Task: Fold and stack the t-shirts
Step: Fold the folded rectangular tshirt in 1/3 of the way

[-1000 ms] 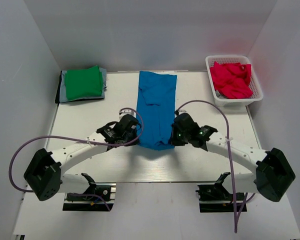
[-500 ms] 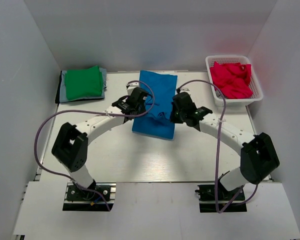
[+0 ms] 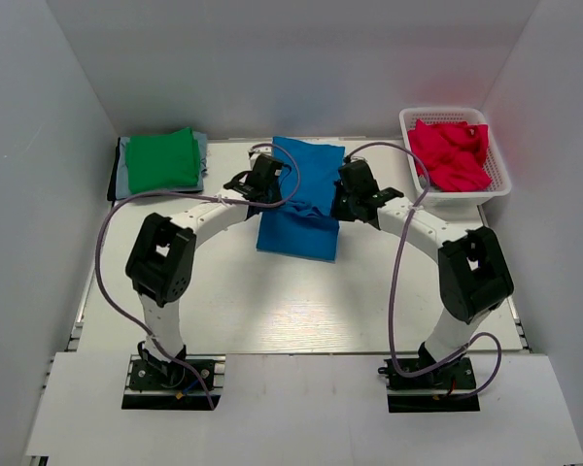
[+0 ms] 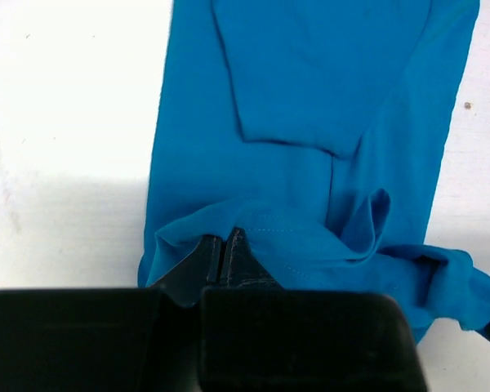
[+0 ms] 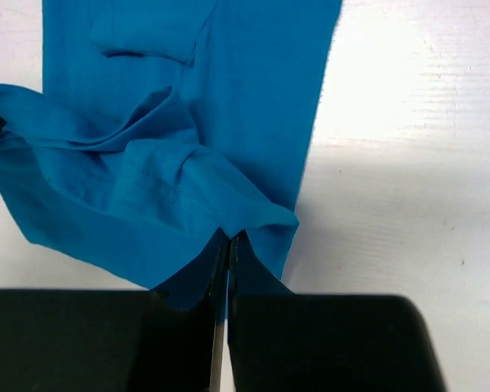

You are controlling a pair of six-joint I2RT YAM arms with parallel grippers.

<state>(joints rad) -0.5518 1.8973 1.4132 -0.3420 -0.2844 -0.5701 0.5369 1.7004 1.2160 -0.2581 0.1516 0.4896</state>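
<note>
A bright blue t-shirt [image 3: 301, 199] lies lengthwise in the middle of the table, its near end lifted and doubled back over the far part. My left gripper [image 3: 272, 180] is shut on the left corner of that lifted hem [image 4: 253, 233]. My right gripper [image 3: 345, 194] is shut on the right corner [image 5: 245, 216]. Both hold the cloth a little above the shirt's far half [image 4: 327, 73]. A folded green t-shirt [image 3: 162, 158] tops a stack of grey and dark shirts at the back left. Crimson-pink shirts [image 3: 449, 153] lie heaped in a basket.
The white mesh basket [image 3: 500, 180] stands at the back right corner. The folded stack sits by the left wall. White walls close the table on three sides. Both arms reach far across the table, their cables [image 3: 400, 272] looping over it.
Both grippers have carried the blue shirt's near hem away from the near edge towards the back, folding the shirt over itself. The arms are now stretched out further.
</note>
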